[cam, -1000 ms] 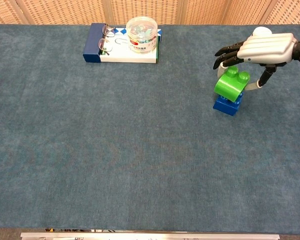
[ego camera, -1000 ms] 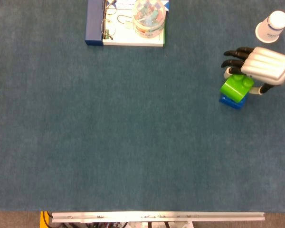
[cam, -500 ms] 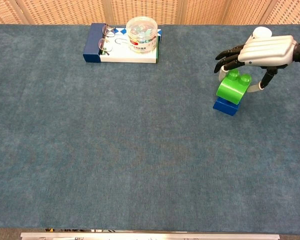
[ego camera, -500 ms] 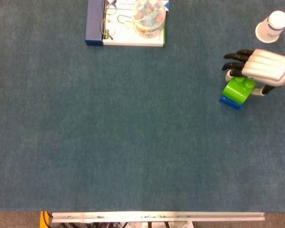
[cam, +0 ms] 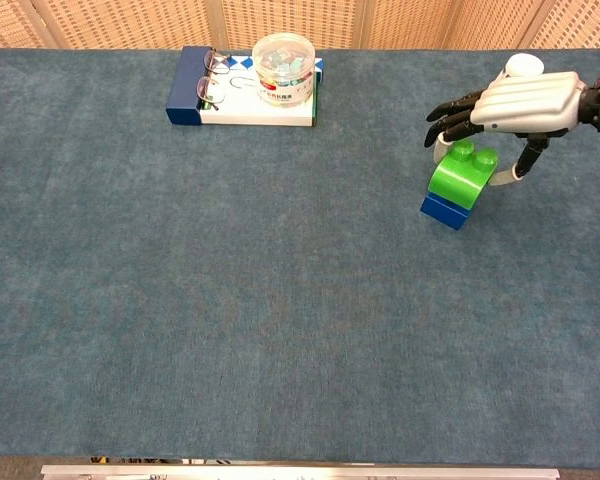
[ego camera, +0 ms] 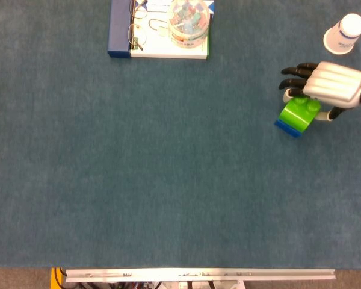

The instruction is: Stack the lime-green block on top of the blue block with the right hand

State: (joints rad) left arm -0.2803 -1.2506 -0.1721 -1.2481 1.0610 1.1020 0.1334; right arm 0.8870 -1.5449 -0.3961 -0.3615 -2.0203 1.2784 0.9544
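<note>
Blue-green felt covers the whole table point(cam: 230, 330), and it is the largest thing we see; a pale metal strip point(ego camera: 198, 274) runs along its near edge, and woven tan panels point(cam: 280, 20) stand behind its far edge in the chest view.

Next in size is the flat box point(cam: 242, 98) at the far side, left of centre, dark blue at its left end and white along the front. On it we see a round clear tub point(cam: 282, 68) filled with small coloured bits, and a pair of glasses point(cam: 213, 78) lying beside the tub on the box's left part.

The right hand point(cam: 515, 100) reaches in from the right edge, its silver back turned up and its dark fingers point(cam: 450, 108) pointing left. The fingers reach down on the left side of the lime-green block point(cam: 461, 177) and the thumb on the right side, so we see the hand grasping that block from above.

The lime-green block sits on the blue block point(cam: 443, 211), leaning slightly, at the right part of the table; only a strip of blue shows below it.

A small white bottle stands beyond the hand, near the far right corner.

We see nothing of the left hand in either view.
</note>
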